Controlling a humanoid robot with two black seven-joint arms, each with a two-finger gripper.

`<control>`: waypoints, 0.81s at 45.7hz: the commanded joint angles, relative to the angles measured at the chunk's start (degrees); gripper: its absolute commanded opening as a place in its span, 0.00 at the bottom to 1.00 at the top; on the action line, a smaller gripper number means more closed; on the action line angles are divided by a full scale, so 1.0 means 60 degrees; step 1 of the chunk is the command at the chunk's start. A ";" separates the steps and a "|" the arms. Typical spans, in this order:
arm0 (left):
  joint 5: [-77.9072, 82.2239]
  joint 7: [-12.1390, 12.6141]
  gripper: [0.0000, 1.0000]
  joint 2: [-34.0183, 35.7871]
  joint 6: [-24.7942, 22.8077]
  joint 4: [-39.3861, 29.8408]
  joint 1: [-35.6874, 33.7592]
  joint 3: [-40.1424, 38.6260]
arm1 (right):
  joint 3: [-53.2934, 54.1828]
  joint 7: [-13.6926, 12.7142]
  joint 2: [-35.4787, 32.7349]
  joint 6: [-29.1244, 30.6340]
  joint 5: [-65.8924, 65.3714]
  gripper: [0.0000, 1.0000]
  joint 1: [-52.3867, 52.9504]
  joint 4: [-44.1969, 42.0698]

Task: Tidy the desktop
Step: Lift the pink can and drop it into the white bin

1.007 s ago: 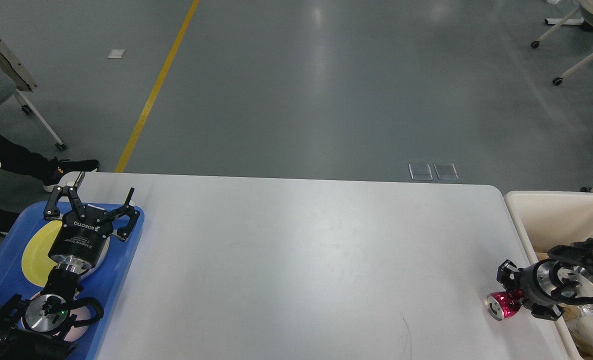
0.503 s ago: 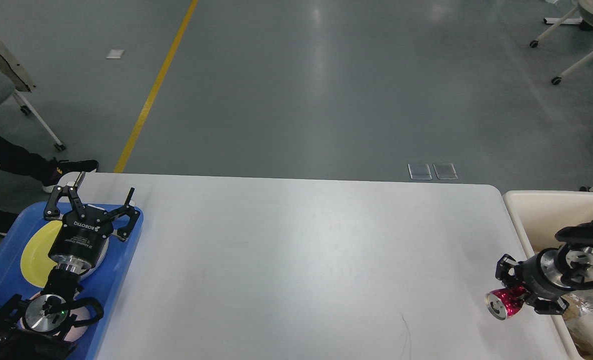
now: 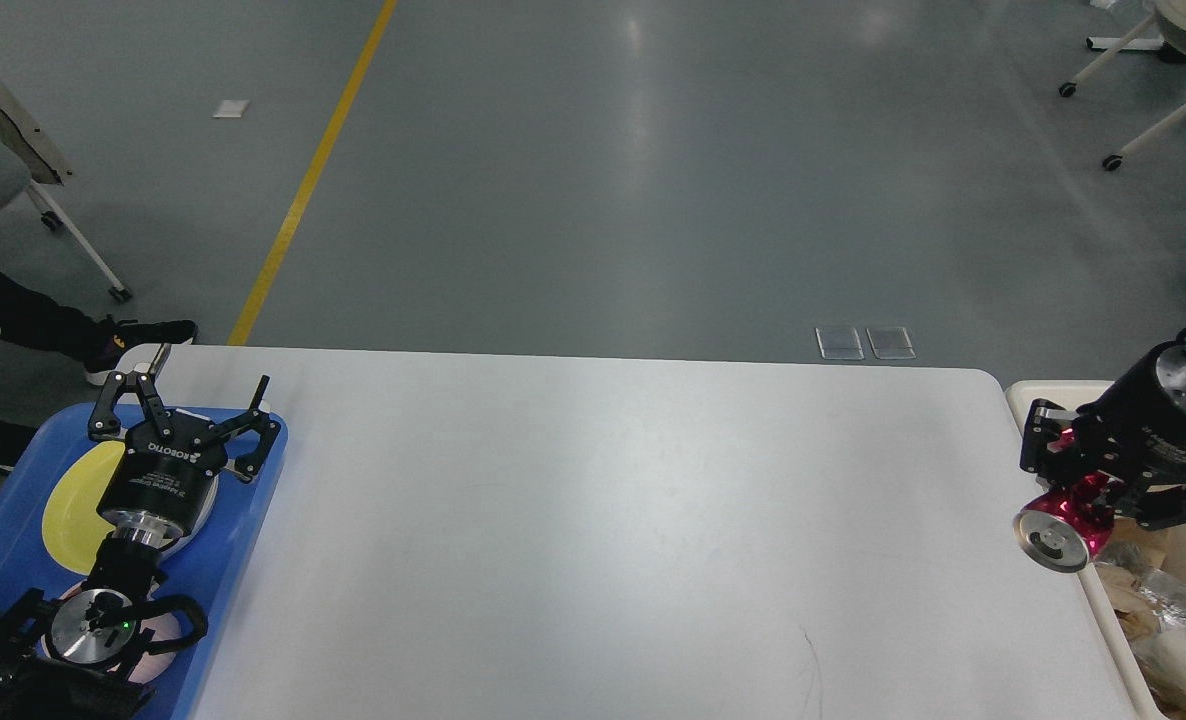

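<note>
Head view: the right hand (image 3: 1088, 490) grips a small magenta can (image 3: 1068, 515) at the far right of the white table (image 3: 593, 520), lifted clear of the surface, with its silver end cap facing the camera and down to the left. The can's long axis runs on a slant, from that cap up and to the right into the hand. It hangs right over the table's right edge, where the rim of the beige bin (image 3: 1073, 392) begins. The bin lies directly to the right of the can, and crumpled wrappers (image 3: 1168, 625) already sit in its lower part. The drop that seems to come next turns on this one relation: the can is just short of the bin's opening, so a short carry to the right should bring it over the hollow. The right arm is far the nearer of the two. At the opposite end, the left hand (image 3: 188, 405) hovers with its fingers (image 3: 253, 400) spread wide and nothing between them, above the blue tray (image 3: 243, 520), which holds a yellow plate (image 3: 68, 505). Between the two arms the table shows only a faint dark scratch (image 3: 811, 655) near the front edge.
</note>
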 commanded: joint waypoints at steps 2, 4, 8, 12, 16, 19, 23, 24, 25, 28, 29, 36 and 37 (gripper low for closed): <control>0.0000 -0.0001 0.97 0.0000 0.0000 0.0000 0.0000 -0.0010 | -0.0016 0.0014 -0.0728 -0.0183 -0.0031 0.00 -0.0509 -0.0382; 0.0000 -0.0001 0.97 0.0000 0.0000 0.0000 0.0000 0.0005 | 0.0013 0.0014 -0.1138 -0.0228 -0.0075 0.00 -0.0787 -0.0777; 0.0000 -0.0001 0.97 0.0000 0.0000 0.0000 0.0000 -0.0010 | 0.0116 0.0029 -0.1798 -0.0228 -0.0119 0.00 -0.1665 -0.2006; 0.0000 -0.0001 0.97 0.0000 0.0000 0.0000 0.0000 -0.0010 | 0.0364 0.0073 -0.2237 -0.0228 -0.0119 0.00 -0.2866 -0.3441; 0.0000 -0.0001 0.97 0.0000 0.0000 0.0000 0.0000 -0.0010 | 0.1153 0.0102 -0.2545 -0.0271 -0.0105 0.00 -0.4388 -0.4935; 0.0000 -0.0001 0.97 0.0000 0.0000 0.0000 0.0000 -0.0009 | 0.2178 0.0117 -0.2575 -0.0301 -0.0105 0.00 -0.5852 -0.6078; 0.0000 -0.0001 0.97 0.0000 0.0000 0.0000 0.0000 -0.0010 | 0.3804 0.0102 -0.2444 -0.0316 -0.0119 0.00 -0.8093 -0.7820; 0.0000 -0.0001 0.97 0.0000 0.0000 0.0000 0.0000 -0.0010 | 0.4184 0.0102 -0.2385 -0.0359 -0.0119 0.00 -0.8620 -0.8303; 0.0000 -0.0001 0.97 0.0000 0.0000 0.0000 0.0000 -0.0010 | 0.4971 0.0102 -0.2080 -0.0548 -0.0119 0.00 -0.9713 -0.9396; 0.0000 -0.0001 0.97 0.0000 0.0000 0.0000 0.0000 -0.0010 | 0.5578 0.0117 -0.1347 -0.0944 -0.0134 0.00 -1.0863 -1.0692; 0.0000 -0.0001 0.97 0.0000 0.0000 0.0000 -0.0014 -0.0010 | 0.5681 0.0117 -0.1113 -0.1120 -0.0119 0.00 -1.1229 -1.1117; 0.0000 -0.0001 0.97 0.0000 0.0000 0.0000 0.0000 -0.0009 | 0.5727 0.0117 0.0338 -0.2730 -0.0134 0.00 -1.2945 -1.2936; 0.0000 -0.0001 0.97 0.0000 0.0000 0.0000 0.0000 -0.0010 | 0.5726 0.0117 0.0470 -0.2979 -0.0134 0.00 -1.3136 -1.3039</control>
